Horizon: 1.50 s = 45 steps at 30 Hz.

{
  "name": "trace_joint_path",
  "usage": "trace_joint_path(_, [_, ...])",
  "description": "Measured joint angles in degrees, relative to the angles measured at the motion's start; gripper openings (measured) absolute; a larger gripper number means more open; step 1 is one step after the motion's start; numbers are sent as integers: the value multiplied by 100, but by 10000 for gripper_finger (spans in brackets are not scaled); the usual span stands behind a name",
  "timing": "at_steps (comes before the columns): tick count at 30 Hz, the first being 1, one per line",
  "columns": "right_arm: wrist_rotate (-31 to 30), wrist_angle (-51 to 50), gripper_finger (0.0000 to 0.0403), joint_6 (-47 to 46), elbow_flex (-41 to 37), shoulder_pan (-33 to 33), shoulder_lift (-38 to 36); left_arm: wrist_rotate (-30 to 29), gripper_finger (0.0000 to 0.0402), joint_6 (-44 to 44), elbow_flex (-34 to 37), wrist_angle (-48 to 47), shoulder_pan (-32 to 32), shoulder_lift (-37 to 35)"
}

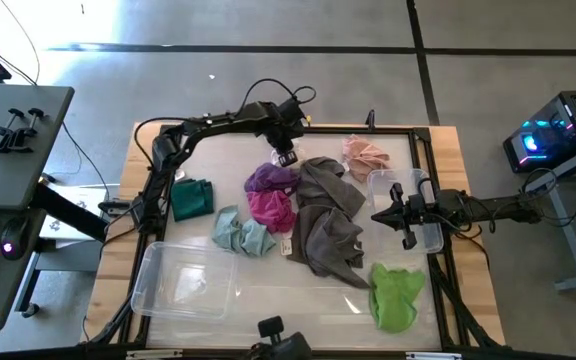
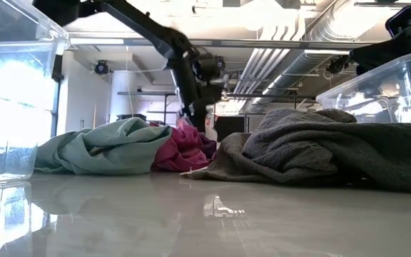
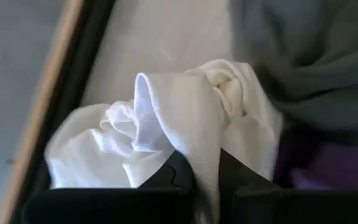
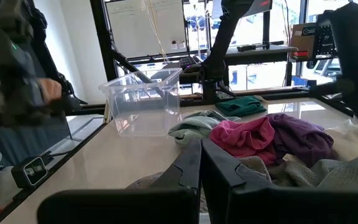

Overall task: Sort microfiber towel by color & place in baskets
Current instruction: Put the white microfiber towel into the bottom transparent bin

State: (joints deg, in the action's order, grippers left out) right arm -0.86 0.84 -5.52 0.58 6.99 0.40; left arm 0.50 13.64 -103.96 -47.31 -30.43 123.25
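Left claw (image 3: 197,171) pinches white towel (image 3: 166,130) at 12 o'clock on surface; lift clear of grey towel (image 1: 328,215) before basket transfer; right claw (image 4: 201,163) closed, empty.

No legible text, label, brand or number anywhere

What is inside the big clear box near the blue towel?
Nothing shows inside the big clear box; through its see-through walls only the table appears. The pale blue towel lies beside it, outside.
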Motion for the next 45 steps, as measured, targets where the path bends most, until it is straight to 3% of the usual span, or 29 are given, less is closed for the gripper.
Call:
trace_joint_path(7, [-1, 0, 0, -1, 0, 1, 0, -519, 2, 264, 0, 102, 539, -1373])
trace_joint_path(16, [-1, 0, 0, 0, -2, 0, 0, -1191, 1, 1159, -2, 430, 2000, -3787])
trace_joint_path(23, [-1, 0, 0, -2, 0, 0, 0, -1159, 0, 571, -7, 1164, 3395, -5227])
trace_joint_path(30, [-1, 0, 0, -1, -2, 0, 0, -715, 0, -385, -9, 1816, 4491, -5979])
trace_joint_path(33, [-2, 0, 0, 0, -1, 1, 0, -393, 0, -734, -9, 1814, 4904, -6102])
trace_joint_path(38, [-1, 0, 0, -1, -1, 0, 0, -417, 0, -1533, -9, 1686, 5681, -6065])
trace_joint_path(40, [-1, 0, 0, -1, -1, 0, 0, -844, 0, -1705, -9, 1428, 6023, -5983])
trace_joint_path(45, [0, 0, 0, 0, -2, 0, 0, -2771, 0, -2563, 4, 179, 6845, -5767])
